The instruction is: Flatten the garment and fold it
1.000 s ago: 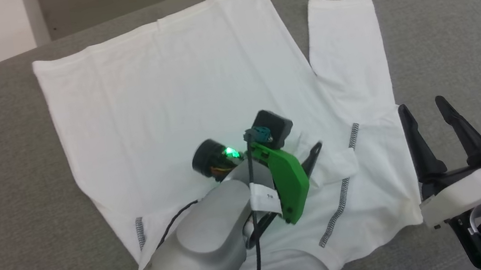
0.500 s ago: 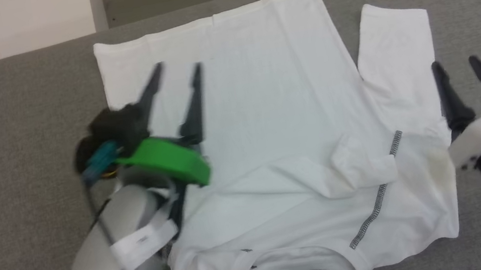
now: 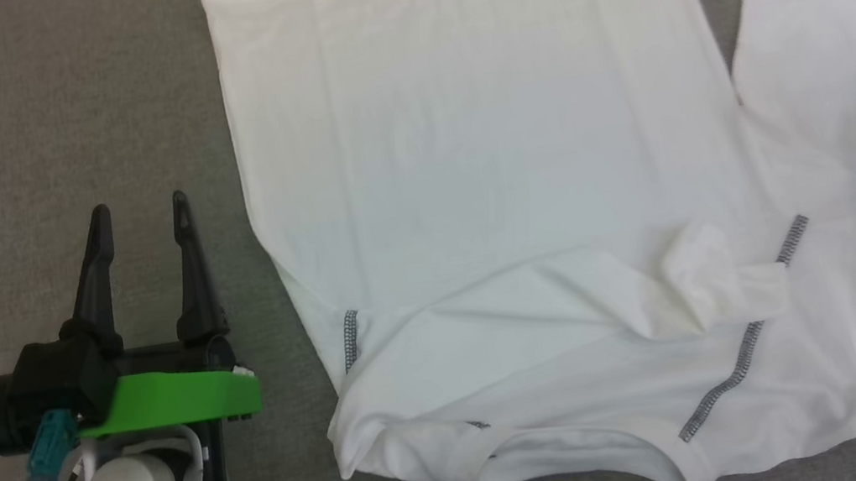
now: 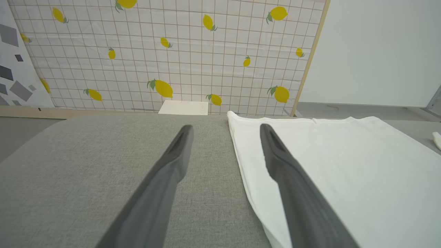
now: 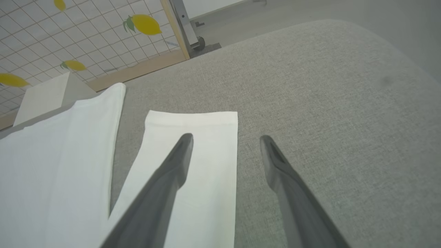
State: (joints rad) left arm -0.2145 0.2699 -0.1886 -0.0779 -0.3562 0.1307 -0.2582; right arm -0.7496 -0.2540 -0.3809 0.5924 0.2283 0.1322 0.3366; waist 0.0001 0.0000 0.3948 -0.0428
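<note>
The garment (image 3: 481, 139) is spread on the grey table (image 3: 37, 121), with one sleeve (image 3: 719, 286) tucked across it. The left gripper (image 3: 138, 205) and right gripper (image 5: 225, 137) are held empty, fingers spread wide. The outstretched sleeve (image 3: 814, 38) is best pinched at its cuff, lifted slightly and laid inward without dragging the body.

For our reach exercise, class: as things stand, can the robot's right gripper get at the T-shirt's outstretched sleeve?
Probably yes. The right gripper is open, with one finger seemingly over the sleeve and the other just past its edge, and nothing lies in between.
</note>
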